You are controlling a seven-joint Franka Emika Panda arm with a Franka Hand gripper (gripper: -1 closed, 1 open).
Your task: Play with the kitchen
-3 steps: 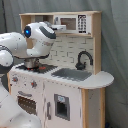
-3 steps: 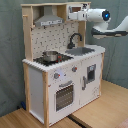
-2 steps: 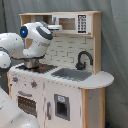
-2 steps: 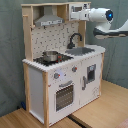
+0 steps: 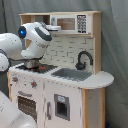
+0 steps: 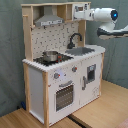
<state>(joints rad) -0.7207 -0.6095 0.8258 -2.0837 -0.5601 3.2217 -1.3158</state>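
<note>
Up at the kitchen's [image 6: 60,75] top shelf I see my arm [image 6: 102,15] reaching in from the second exterior view's right, the gripper [image 6: 80,12] at the microwave [image 6: 81,8] — whether its fingers are spread or closed I cannot tell. Going left to right in that view: range hood [image 6: 48,20], steel pot [image 6: 50,56] on the stovetop, black faucet [image 6: 75,39], grey sink [image 6: 82,50]. The kitchen stands on a wooden floor [image 6: 100,110] before a grey curtain [image 6: 10,50].

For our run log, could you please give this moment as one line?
arm: raised at upper shelf by microwave | pot: on stovetop | faucet: behind sink | oven door: closed
</note>
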